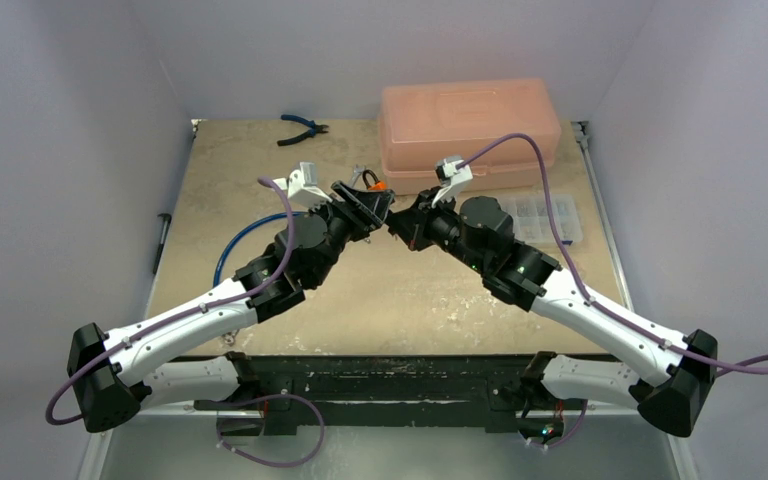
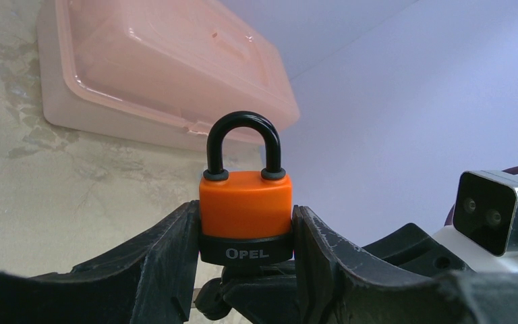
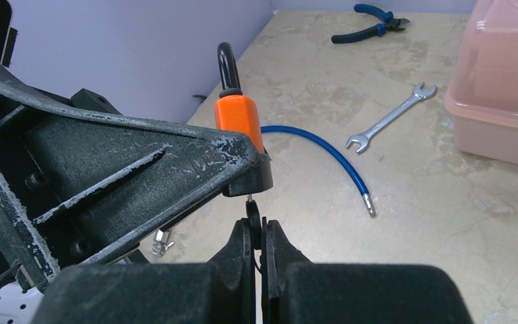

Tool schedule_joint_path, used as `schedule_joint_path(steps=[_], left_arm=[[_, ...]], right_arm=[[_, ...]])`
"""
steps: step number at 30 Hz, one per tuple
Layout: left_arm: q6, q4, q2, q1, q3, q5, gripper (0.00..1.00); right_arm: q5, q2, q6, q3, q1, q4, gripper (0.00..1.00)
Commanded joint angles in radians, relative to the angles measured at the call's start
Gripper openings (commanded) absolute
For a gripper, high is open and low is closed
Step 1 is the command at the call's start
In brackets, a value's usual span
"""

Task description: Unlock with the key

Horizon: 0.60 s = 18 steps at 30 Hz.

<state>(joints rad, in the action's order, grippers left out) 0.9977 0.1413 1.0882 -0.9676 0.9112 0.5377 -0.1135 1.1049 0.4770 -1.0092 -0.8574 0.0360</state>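
Left gripper (image 2: 245, 233): clamps orange padlock (image 2: 245, 202) upright, centre of frame.
Right gripper (image 3: 259, 236): pinches key (image 3: 252, 214) just beneath padlock's base.

Orange padlock (image 2: 245, 214), black shackle (image 2: 245, 119) closed, stands upright; key (image 3: 253, 217) seemingly at its underside.

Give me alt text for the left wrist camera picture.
An orange padlock with a closed black shackle stands upright, clamped between the two black fingers of the left pincer. Behind it a pink lidded box sits on the beige table.
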Motion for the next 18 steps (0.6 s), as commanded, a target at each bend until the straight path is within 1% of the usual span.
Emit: schedule_joint_path(steps=[1, 6, 9, 12, 15, 18], left_arm=[[-0.048, 0.006, -0.019, -0.071, 0.031, -0.156, 0.0], [-0.077, 0.04, -0.039, -0.071, 0.011, -0.183, 0.0], [-0.108, 0.089, -0.052, -0.071, -0.016, -0.226, 0.0], [-0.12, 0.119, -0.068, -0.071, -0.043, -0.254, 0.0], [-0.126, 0.128, -0.077, -0.071, -0.052, -0.265, 0.0], [-0.143, 0.145, -0.077, -0.071, -0.054, -0.293, 0.0]], right_arm=[[-0.182, -0.008, -0.019, -0.012, 0.041, -0.2, 0.0], [-0.185, -0.02, -0.006, -0.006, 0.04, -0.206, 0.0], [-0.14, -0.031, 0.004, 0.007, 0.041, -0.225, 0.0], [-0.075, -0.063, 0.008, 0.058, 0.041, -0.293, 0.0], [-0.076, -0.093, 0.012, 0.104, 0.041, -0.327, 0.0], [-0.055, -0.106, -0.001, 0.113, 0.041, -0.335, 0.0]])
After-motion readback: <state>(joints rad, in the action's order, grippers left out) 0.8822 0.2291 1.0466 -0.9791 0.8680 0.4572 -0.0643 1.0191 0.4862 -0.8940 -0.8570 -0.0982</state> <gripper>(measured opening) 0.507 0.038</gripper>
